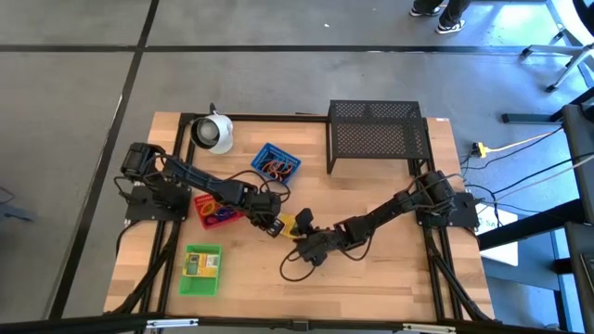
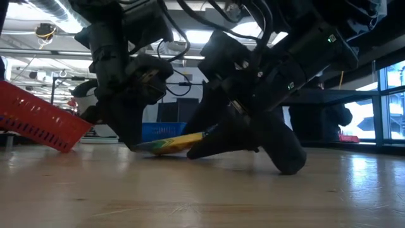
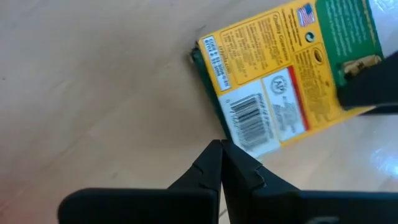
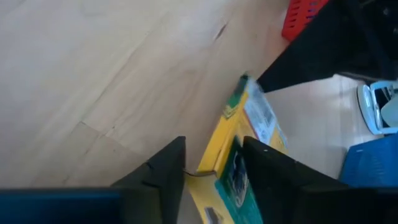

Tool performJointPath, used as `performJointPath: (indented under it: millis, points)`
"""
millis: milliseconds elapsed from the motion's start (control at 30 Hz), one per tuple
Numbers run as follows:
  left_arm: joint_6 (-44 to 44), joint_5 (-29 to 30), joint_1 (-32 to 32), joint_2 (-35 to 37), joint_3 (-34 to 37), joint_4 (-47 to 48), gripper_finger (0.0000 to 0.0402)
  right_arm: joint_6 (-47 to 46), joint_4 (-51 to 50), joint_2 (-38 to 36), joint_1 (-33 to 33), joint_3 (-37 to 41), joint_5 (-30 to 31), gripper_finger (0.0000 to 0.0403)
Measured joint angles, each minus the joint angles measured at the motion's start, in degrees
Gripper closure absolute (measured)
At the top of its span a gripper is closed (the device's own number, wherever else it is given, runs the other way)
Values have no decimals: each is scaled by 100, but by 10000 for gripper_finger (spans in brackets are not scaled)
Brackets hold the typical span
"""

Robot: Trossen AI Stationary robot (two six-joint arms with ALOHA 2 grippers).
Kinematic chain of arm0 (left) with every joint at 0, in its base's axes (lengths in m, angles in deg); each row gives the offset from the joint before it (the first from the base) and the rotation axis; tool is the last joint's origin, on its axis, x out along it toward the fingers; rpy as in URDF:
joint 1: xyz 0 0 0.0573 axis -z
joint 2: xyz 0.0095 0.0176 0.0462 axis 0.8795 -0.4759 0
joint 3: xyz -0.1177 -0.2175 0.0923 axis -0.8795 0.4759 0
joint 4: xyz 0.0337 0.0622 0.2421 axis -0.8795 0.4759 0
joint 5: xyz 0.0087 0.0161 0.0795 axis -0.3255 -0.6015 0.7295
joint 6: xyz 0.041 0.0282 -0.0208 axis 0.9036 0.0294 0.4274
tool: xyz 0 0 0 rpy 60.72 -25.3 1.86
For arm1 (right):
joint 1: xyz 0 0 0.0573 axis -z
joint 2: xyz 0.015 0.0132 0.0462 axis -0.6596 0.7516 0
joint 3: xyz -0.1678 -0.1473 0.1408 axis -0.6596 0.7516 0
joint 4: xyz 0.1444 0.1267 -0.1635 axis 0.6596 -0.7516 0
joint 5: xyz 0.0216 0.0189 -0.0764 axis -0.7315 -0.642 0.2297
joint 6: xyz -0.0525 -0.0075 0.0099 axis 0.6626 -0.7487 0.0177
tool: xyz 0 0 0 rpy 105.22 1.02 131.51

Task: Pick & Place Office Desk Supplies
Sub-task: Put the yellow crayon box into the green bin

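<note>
Near the centre of the high view, the small yellow-green cardboard box (image 1: pixel 289 223) lies on the light wooden table (image 1: pixel 371 269), between both grippers. The right gripper (image 1: pixel 303 221) straddles one box edge, fingers parted and apparently not yet clamped. The left gripper (image 1: pixel 275 225), pinched shut and empty, sits just beside it. This looks like the pick step; next, the right fingers must close firmly before lifting.

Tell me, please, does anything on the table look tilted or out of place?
Yes. The yellow-green box does not lie flat: one end rests on the table, the other is raised between the right end effector's fingers. The red tray also sits tilted.
</note>
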Motion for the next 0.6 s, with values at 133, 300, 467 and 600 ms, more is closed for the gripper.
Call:
performJointPath:
  millis: [133,300,467,600]
  points:
    - [0,-2,2,0,0,-14,401,-177,-24,0,4,3,84,287]
    - [61,-186,0,0,0,-12,399,-443,-38,2,2,7,479,352]
    - [103,-264,2,105,0,14,401,-488,-18,-8,-29,7,774,372]
    - [154,-142,1,464,0,103,399,-733,-89,-170,-100,32,875,371]
